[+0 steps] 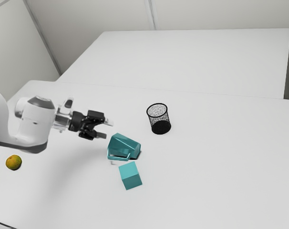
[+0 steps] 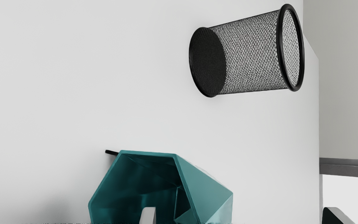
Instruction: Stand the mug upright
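The jaws are released and hold nothing: their two tips stand well apart, with a wide gap between them. They hang above the white bench (image 1: 206,162), at the end of the arm (image 1: 35,126), and point toward the exterior view's right.

The mug (image 1: 121,143) is just ahead of the jaws, lying on its side on the bench. Its open mouth faces back toward them and its base points away. In the wrist view, one fingertip (image 2: 148,216) overlaps the mouth, while the other fingertip (image 2: 332,214) is off to the side, clear of the mug. Whether the nearer tip touches the mug or reaches inside it, I cannot tell.

The handle (image 1: 118,158) is on the mug's side toward the cube (image 1: 130,176). This teal cube sits just beside the mug, farther from the jaws than the mouth is.

The bin (image 1: 159,118), black mesh with a dark lower part, stands upright beyond the jaws and past the mug, well apart from both. Behind the jaws, near the arm, the orange (image 1: 14,162) rests on the bench, well away from the mug.
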You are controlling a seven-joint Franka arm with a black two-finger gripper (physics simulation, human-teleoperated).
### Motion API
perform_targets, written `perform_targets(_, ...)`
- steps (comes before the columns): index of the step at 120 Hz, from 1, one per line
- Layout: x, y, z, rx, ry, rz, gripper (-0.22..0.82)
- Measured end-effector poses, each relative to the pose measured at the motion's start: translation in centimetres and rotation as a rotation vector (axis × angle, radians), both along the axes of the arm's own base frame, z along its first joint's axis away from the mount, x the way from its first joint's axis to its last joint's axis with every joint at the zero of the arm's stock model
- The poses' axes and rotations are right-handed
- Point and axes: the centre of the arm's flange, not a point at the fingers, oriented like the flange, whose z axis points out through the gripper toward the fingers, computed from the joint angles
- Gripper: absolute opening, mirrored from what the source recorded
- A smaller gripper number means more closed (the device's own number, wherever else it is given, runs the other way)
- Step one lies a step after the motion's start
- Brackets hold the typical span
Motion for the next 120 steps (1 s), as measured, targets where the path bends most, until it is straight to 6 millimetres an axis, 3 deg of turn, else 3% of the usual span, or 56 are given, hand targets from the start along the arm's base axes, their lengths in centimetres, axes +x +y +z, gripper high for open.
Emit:
perform_targets(14,-0.1,-1.0,-1.3,-0.027,0.013,-0.04,0.58)
perform_targets(59,-0.2,-1.3,-3.6,-0.068,0.04,-0.085,0.58)
perform_targets(111,-0.1,-2.9,-4.2,-0.077,0.043,-0.128,0.57)
perform_targets(120,-0.1,-3.0,-4.1,-0.077,0.042,-0.132,0.53)
